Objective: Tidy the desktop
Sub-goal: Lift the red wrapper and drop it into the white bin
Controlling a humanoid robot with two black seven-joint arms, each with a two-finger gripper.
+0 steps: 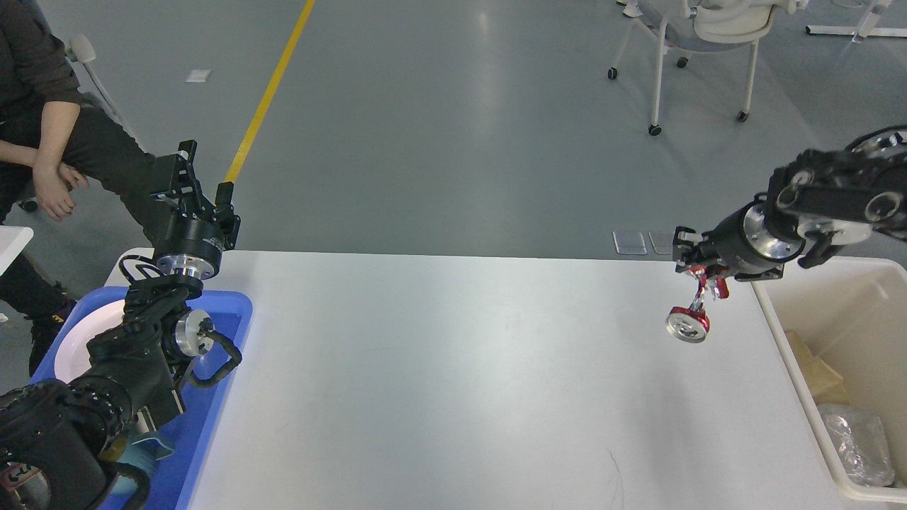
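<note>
The desktop (453, 368) is a wide white tabletop filling the lower half of the head view. My right gripper (698, 273) hangs above its far right part, shut on a crushed red can (691, 315) that dangles below the fingers with its silver end facing me. At the far left, my left gripper (202, 180) is raised above the table's back left corner, open, with nothing between its fingers.
A blue tray (212, 397) holding a white plate (71, 354) sits at the left edge under my left arm. A cream bin (786, 340) with crumpled wrapping and paper stands at the right edge. A seated person (49, 156) is at the far left.
</note>
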